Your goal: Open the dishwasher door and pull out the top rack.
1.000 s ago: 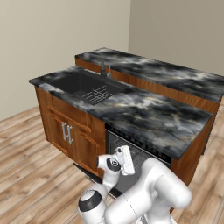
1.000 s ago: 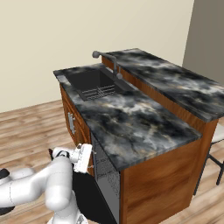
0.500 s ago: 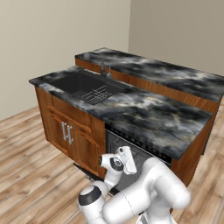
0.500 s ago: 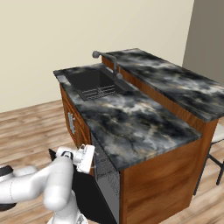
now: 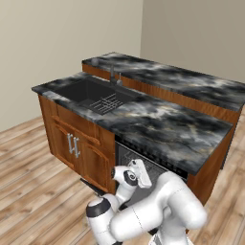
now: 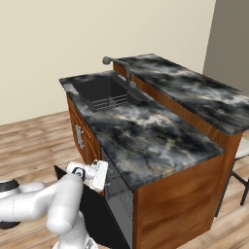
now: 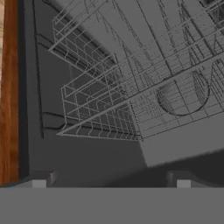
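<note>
Wooden floor surrounds a kitchen island with a dark marble counter (image 5: 158,122) and brown cabinets (image 5: 76,143). At the front of the island the gripper (image 7: 111,180) is spread wide and grasps nothing; its two fingertips (image 7: 43,178) stand apart at the bottom of the hand view and do not touch any wire. Just ahead of them that view looks into the grey dishwasher interior, where the top rack (image 7: 131,87), a basket of thin grey wire, sits inside the cavity, with a second wire basket beyond it. A strip of brown wood runs along the left edge. The base views do not show the racks clearly. The right base view shows the door (image 6: 99,216), a black panel, dropped open and slanting down from the opening, with the white hand above it. The left base view shows the dark opening under the counter, a sink (image 5: 93,93) and a faucet (image 5: 112,72).
</note>
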